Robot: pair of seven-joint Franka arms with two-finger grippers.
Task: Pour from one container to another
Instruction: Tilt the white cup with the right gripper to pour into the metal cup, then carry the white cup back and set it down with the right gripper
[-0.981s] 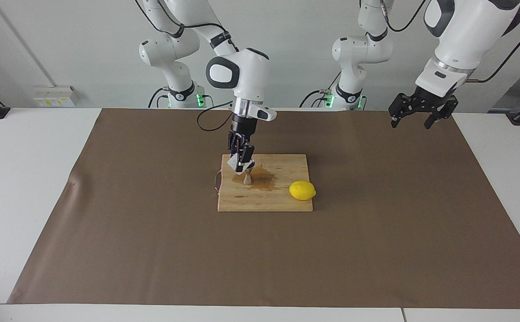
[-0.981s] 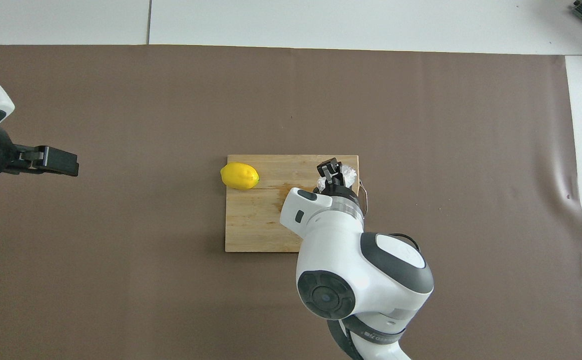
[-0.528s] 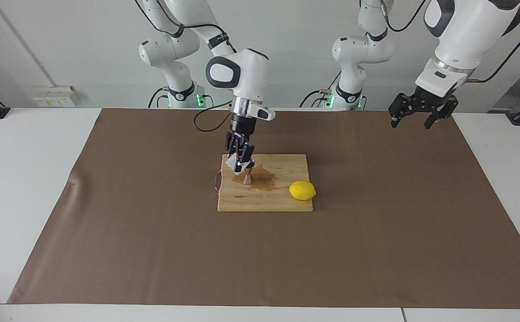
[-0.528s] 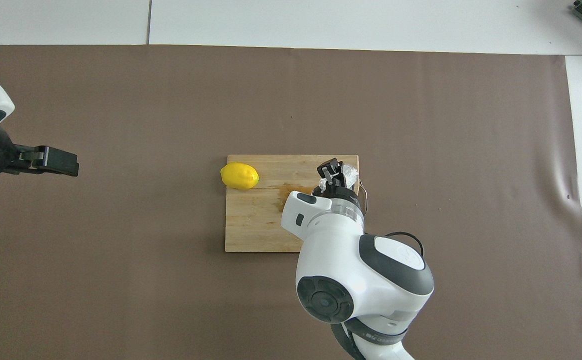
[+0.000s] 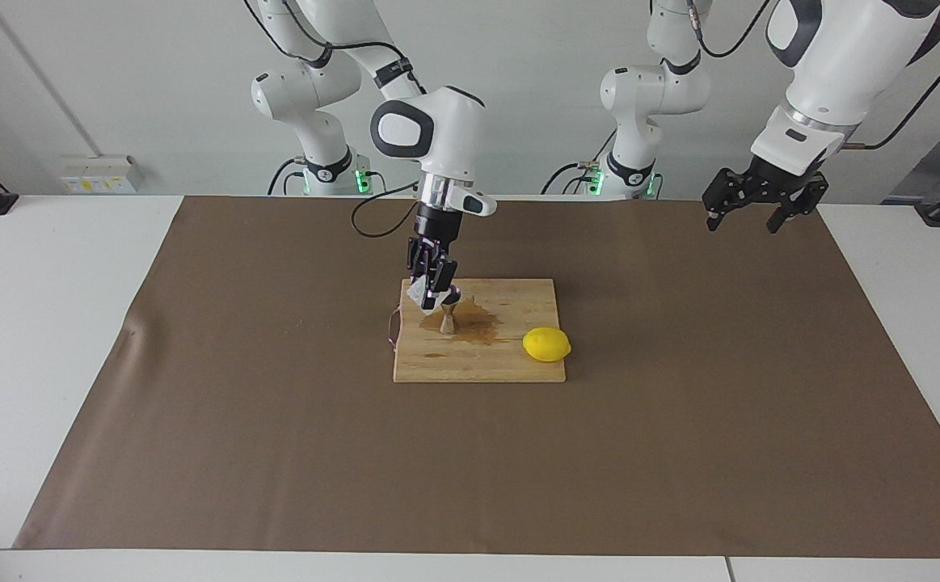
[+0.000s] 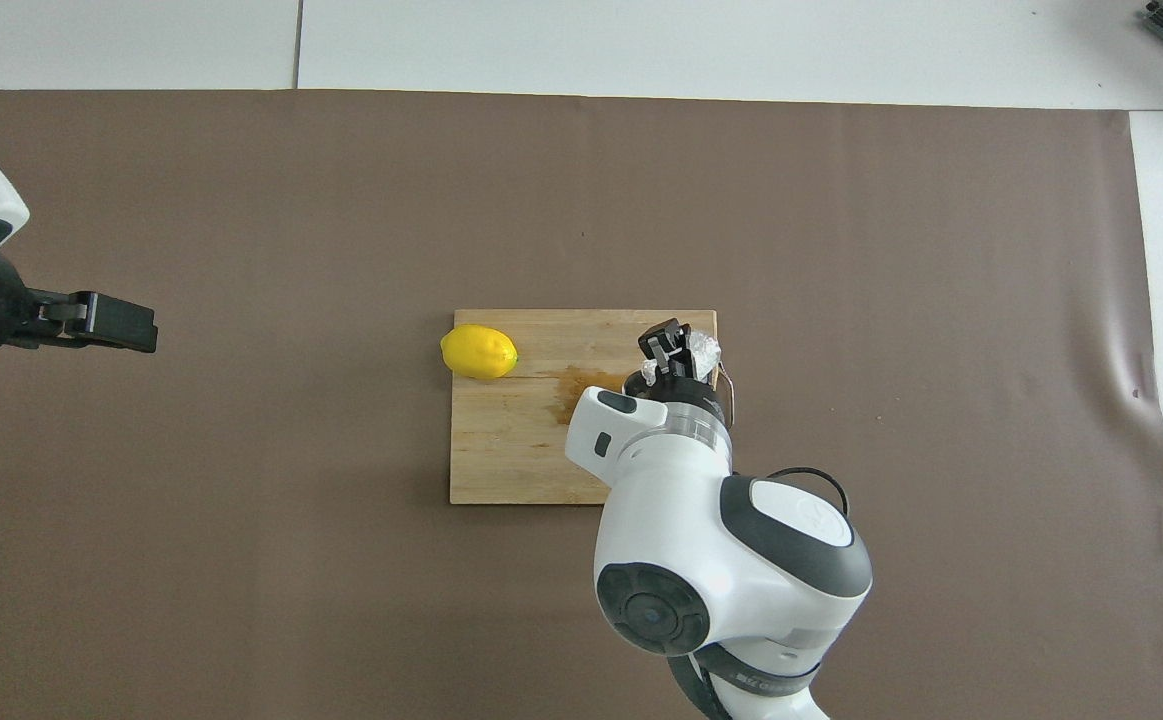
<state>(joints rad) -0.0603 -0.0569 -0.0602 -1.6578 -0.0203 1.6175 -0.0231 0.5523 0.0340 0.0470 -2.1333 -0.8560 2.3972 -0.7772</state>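
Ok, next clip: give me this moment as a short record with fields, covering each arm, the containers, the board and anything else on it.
right gripper: shut on the glass cup, tilted over the jigger
left gripper: open, empty, waiting in the air over the left arm's end of the table
steel jigger: upright on the board, at its right-arm end
cutting board: wooden, mid-table on the brown mat
spill: brown wet patch on the board around the jigger
lemon: on the board's left-arm edge, untouched
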